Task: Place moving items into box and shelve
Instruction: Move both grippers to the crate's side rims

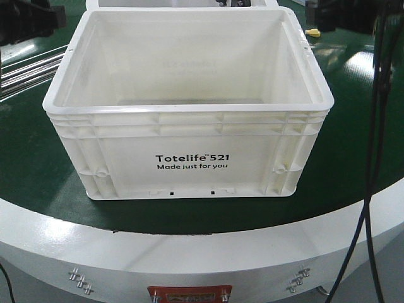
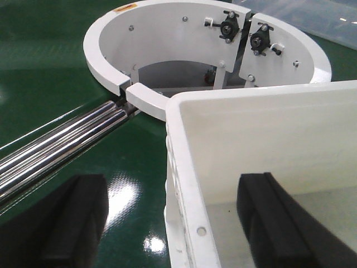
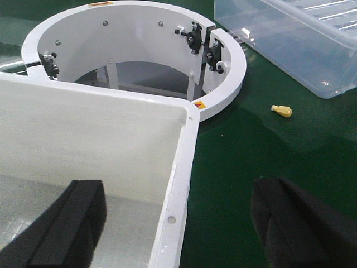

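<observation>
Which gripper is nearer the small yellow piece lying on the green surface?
Right. The right gripper straddles the right wall of the white plastic crate, toward the small yellow piece; the left gripper straddles its left wall.

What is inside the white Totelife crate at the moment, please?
Only bare white walls and floor show in the crate, with nothing loose on them. Its front wall hides the nearest strip of floor.
</observation>
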Tool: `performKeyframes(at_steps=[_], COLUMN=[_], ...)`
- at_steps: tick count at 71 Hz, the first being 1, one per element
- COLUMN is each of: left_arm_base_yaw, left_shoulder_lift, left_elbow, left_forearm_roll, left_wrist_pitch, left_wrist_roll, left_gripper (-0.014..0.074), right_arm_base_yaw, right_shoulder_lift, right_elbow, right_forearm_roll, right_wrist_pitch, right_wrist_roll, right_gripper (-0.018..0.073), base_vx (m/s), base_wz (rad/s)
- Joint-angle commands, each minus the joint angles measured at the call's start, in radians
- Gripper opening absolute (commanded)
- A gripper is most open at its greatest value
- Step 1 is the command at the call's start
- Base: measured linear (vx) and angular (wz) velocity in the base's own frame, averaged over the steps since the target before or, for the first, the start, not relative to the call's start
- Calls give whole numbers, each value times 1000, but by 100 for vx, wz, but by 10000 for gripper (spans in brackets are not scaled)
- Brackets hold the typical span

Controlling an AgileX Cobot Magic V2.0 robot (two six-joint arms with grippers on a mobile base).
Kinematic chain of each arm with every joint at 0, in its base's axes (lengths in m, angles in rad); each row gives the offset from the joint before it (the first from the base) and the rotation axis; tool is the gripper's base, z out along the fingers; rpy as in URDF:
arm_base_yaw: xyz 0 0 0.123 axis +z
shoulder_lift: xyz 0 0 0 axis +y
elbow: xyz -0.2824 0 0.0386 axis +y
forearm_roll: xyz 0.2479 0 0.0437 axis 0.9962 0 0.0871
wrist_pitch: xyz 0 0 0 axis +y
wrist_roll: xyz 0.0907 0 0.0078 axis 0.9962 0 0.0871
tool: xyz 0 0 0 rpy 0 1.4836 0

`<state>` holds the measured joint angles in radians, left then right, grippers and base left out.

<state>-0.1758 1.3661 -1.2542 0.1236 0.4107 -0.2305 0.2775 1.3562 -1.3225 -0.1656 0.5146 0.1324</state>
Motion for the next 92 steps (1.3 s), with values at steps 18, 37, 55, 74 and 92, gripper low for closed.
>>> performKeyframes(at_steps=[18,37,55,74,92], left_arm_base_yaw=[1,0,0,0,0], left_shoulder_lift=[106,156,160,160,160], left_elbow=[-231,-230,-230,-230,-230], left_forearm_roll=[-130,-193,-190,-190,-190], left_wrist_pitch=[171,263,280,285,283], left_wrist_roll=[20,67,69,69,69], left_gripper=[586,586,586,586,586], right_arm_base_yaw=[-6,-6,-6,-6,-6], right_shoulder_lift=[140,223,283,334,358], right_elbow=[-328,-345,-345,-345,-345], right_forearm_roll=[151,152,184,185,180], right_wrist_pitch=[207,298,369,399,403], right_wrist_roll=[-62,-53,-53,-51,-36], right_gripper=[575,575,573,534,510], base_vx=[0,0,0,0,0], base_wz=[0,0,0,0,0])
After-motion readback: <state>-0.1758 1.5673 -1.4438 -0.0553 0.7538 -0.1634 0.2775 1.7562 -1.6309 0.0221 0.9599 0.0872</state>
